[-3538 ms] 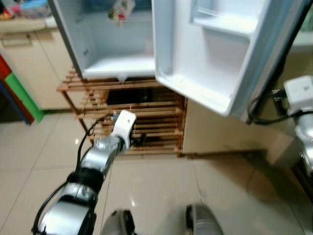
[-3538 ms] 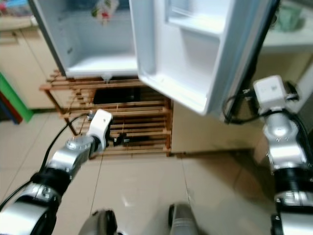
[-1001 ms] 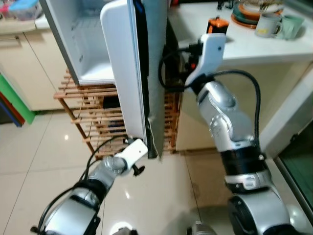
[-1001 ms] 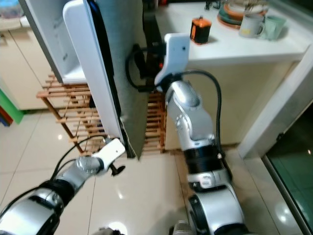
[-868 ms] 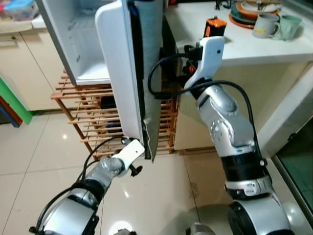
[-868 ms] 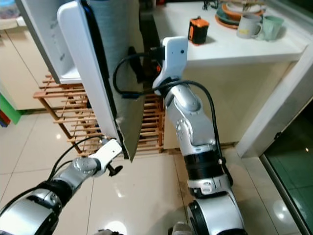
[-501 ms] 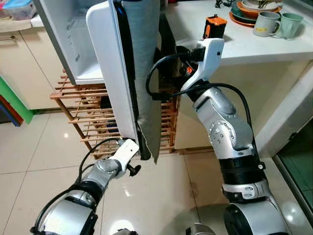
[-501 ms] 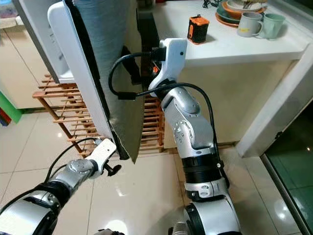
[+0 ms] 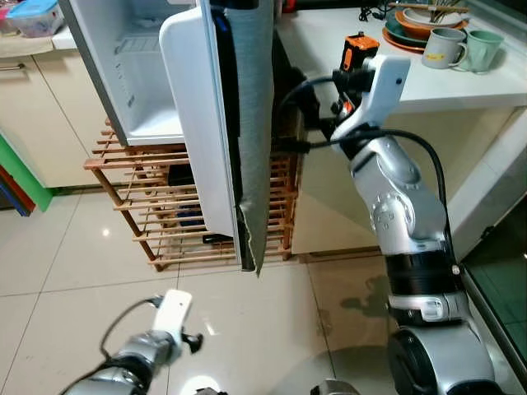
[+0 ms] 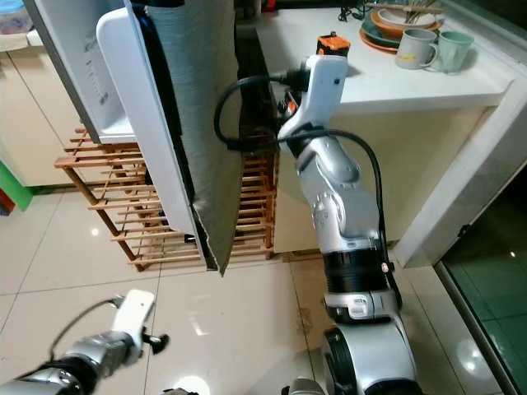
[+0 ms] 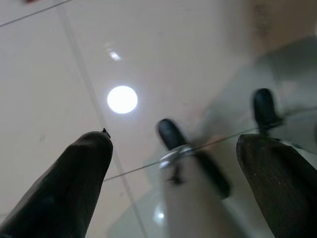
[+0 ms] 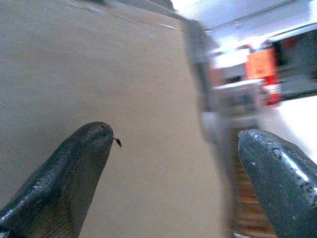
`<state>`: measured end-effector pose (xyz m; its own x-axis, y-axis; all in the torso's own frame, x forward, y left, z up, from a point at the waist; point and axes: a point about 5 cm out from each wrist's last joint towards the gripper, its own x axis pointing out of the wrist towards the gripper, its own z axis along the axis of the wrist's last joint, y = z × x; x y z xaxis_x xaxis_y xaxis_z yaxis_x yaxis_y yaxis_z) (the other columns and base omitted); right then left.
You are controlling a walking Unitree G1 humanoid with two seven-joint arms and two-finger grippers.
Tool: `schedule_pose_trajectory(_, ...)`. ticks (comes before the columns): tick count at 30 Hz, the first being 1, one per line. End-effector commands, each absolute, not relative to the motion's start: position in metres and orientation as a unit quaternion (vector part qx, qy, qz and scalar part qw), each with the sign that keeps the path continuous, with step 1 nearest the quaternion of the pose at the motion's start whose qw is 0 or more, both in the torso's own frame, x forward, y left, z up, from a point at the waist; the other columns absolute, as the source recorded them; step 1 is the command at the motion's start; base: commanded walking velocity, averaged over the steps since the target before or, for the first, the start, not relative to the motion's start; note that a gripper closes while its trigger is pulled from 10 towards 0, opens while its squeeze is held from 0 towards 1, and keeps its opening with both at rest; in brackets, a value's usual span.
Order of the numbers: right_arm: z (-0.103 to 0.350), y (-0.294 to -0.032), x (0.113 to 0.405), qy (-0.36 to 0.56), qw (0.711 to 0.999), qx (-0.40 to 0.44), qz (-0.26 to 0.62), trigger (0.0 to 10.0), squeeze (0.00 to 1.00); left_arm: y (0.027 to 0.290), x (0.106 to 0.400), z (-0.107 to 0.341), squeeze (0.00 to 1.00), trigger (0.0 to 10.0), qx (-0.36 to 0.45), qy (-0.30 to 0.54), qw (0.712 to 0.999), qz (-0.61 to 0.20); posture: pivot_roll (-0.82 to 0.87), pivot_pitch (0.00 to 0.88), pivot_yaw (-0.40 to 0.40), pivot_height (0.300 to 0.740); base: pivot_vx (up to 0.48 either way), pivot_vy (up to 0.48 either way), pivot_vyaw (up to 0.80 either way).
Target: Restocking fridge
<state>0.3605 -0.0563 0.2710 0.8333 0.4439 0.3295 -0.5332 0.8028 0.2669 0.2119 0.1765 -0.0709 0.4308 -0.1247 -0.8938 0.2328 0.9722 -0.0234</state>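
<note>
The fridge door (image 9: 202, 123) stands part-way swung, edge-on to the head camera, its long axis upright and its grey outer face (image 10: 198, 123) turned toward the right gripper (image 12: 168, 163). That gripper is raised beside the door's outer face, in front of the tabletop (image 9: 428, 82); in the right wrist view its jaws stand wide apart, holding nothing, with the grey face just ahead of the one fingertip and an orange-and-black object (image 9: 359, 48) blurred beyond the other. I cannot tell whether a fingertip touches the door. The open fridge cabinet (image 9: 132, 74) lies on the far side of the door from these jaws, so a push from here would likely carry the door toward it.

The left gripper (image 11: 173, 163) hangs low over the tiled floor (image 9: 74, 313), well apart from the door, jaws wide apart and empty. The right arm is plainly the nearer one.

Count: one fridge with one door, one wooden slatted rack (image 9: 140, 197) beneath it, two mugs (image 9: 440, 45) and a stack of plates on the tabletop.
</note>
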Motion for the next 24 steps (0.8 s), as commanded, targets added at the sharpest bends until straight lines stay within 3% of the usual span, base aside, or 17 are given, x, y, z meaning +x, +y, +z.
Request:
schedule_pose_trajectory(1, 0.286, -0.004, 0.35, -0.115, 0.909, 0.188, 0.353, 10.0, 0.0, 0.168, 0.227, -0.062, 0.0, 10.0, 0.077, 0.498, 0.854, -0.13, -0.3, 0.0, 0.063, 0.738, 0.0, 0.0, 0.0)
schedule_pose_trajectory(4, 0.294, 0.015, 0.343, -0.114, 0.893, 0.193, 0.39, 10.0, 0.0, 0.166, 0.229, -0.062, 0.0, 10.0, 0.09, 0.494, 0.854, -0.136, -0.3, 0.0, 0.063, 0.738, 0.0, 0.0, 0.0)
schedule_pose_trajectory(6, 0.322, 0.063, 0.312, -0.13, 0.827, 0.212, 0.504, 10.0, 0.0, 0.159, 0.232, -0.061, 0.0, 10.0, 0.123, 0.488, 0.85, -0.154, -0.27, 0.0, 0.049, 0.738, 0.0, 0.0, 0.0)
schedule_pose_trajectory(8, 0.344, 0.081, 0.284, -0.144, 0.756, 0.252, 0.586, 10.0, 0.0, 0.151, 0.229, -0.063, 0.0, 10.0, 0.117, 0.488, 0.85, -0.158, -0.25, 0.0, 0.035, 0.738, 0.0, 0.0, 0.0)
schedule_pose_trajectory(10, 0.349, 0.075, 0.283, -0.145, 0.74, 0.28, 0.594, 10.0, 0.0, 0.147, 0.225, -0.065, 0.0, 10.0, 0.103, 0.489, 0.852, -0.155, -0.24, 0.0, 0.029, 0.738, 0.0, 0.0, 0.0)
schedule_pose_trajectory(12, 0.34, 0.058, 0.302, -0.135, 0.772, 0.294, 0.547, 10.0, 0.0, 0.143, 0.224, -0.066, 0.0, 10.0, 0.098, 0.485, 0.855, -0.155, -0.25, 0.0, 0.029, 0.738, 0.0, 0.0, 0.0)
schedule_pose_trajectory(13, 0.34, 0.058, 0.302, -0.135, 0.772, 0.294, 0.547, 10.0, 0.0, 0.143, 0.224, -0.066, 0.0, 10.0, 0.098, 0.485, 0.855, -0.155, -0.25, 0.0, 0.029, 0.738, 0.0, 0.0, 0.0)
schedule_pose_trajectory(14, 0.331, 0.041, 0.317, -0.129, 0.801, 0.297, 0.503, 10.0, 0.0, 0.138, 0.226, -0.065, 0.0, 10.0, 0.096, 0.471, 0.862, -0.16, -0.25, 0.0, 0.03, 0.738, 0.0, 0.0, 0.0)
schedule_pose_trajectory(15, 0.315, 0.008, 0.34, -0.126, 0.846, 0.291, 0.428, 10.0, 0.0, 0.128, 0.231, -0.061, 0.0, 10.0, 0.101, 0.445, 0.872, -0.178, -0.25, 0.0, 0.032, 0.738, 0.0, 0.0, 0.0)
schedule_pose_trajectory(16, 0.315, 0.008, 0.34, -0.126, 0.846, 0.291, 0.428, 10.0, 0.0, 0.128, 0.231, -0.061, 0.0, 10.0, 0.101, 0.445, 0.872, -0.178, -0.25, 0.0, 0.032, 0.738, 0.0, 0.0, 0.0)
schedule_pose_trajectory(18, 0.294, -0.029, 0.355, -0.123, 0.895, 0.248, 0.35, 10.0, 0.0, 0.116, 0.241, -0.053, 0.0, 10.0, 0.13, 0.402, 0.884, -0.199, -0.25, 0.0, 0.036, 0.738, 0.0, 0.0, 0.0)
schedule_pose_trajectory(20, 0.283, -0.044, 0.36, -0.116, 0.911, 0.232, 0.32, 10.0, 0.0, 0.111, 0.246, -0.049, 0.0, 10.0, 0.144, 0.383, 0.888, -0.209, -0.26, 0.0, 0.037, 0.738, 0.0, 0.0, 0.0)
schedule_pose_trajectory(24, 0.258, -0.088, 0.364, -0.11, 0.951, 0.176, 0.228, 10.0, 0.0, 0.12, 0.32, 0.025, 0.0, 10.0, 0.13, 0.231, 0.937, -0.228, -0.27, 0.0, 0.036, 0.738, 0.0, 0.0, 0.0)
